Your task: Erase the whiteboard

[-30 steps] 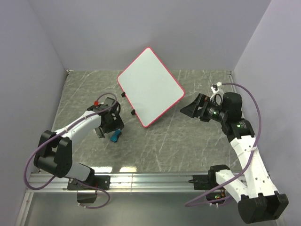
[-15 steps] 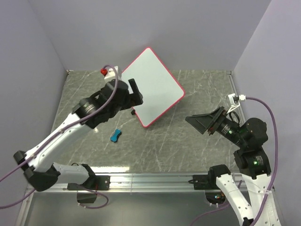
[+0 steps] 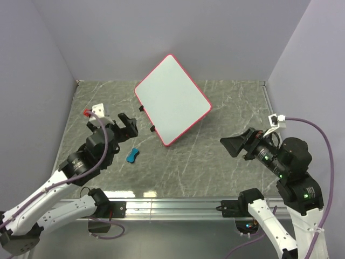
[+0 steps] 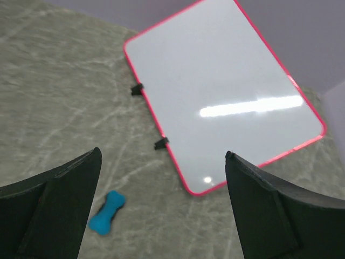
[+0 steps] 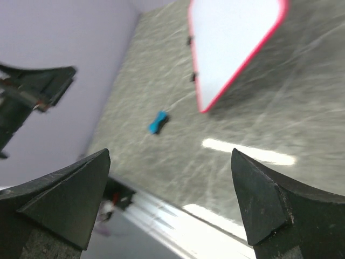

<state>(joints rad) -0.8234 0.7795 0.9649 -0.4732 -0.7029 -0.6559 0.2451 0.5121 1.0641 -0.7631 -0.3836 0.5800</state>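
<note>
Board position: I see the whiteboard [image 3: 172, 100] propped at a slant on the grey marbled table [image 3: 215, 172]. It sits toward the far wall and is turned so that one corner points back at the arms.
Board face: I can find no marks on it, only a streak of lamp glare in the left wrist view.
Board edge: a thin pink-red frame runs all round, with two small black feet [image 3: 153, 128] on the left-near side.
Left gripper [image 3: 128, 125]: the jaws are spread wide and empty. It is raised over the table, near the footed edge.
Right gripper [image 3: 234, 144]: the jaws are spread wide and empty, well apart from the board on its right-near side.
Eraser [image 3: 132, 155]: small, blue and bone-shaped, it lies on the table near the left gripper and touches nothing else.
Handling, my judgement: the board looks stiff, thin and light, with a glossy face that gives no purchase. I expect it to skate over the table under a wiping push.
Where I would hold: on the frame at a corner or a long side, or pressing down near an edge, never on the open face.
</note>
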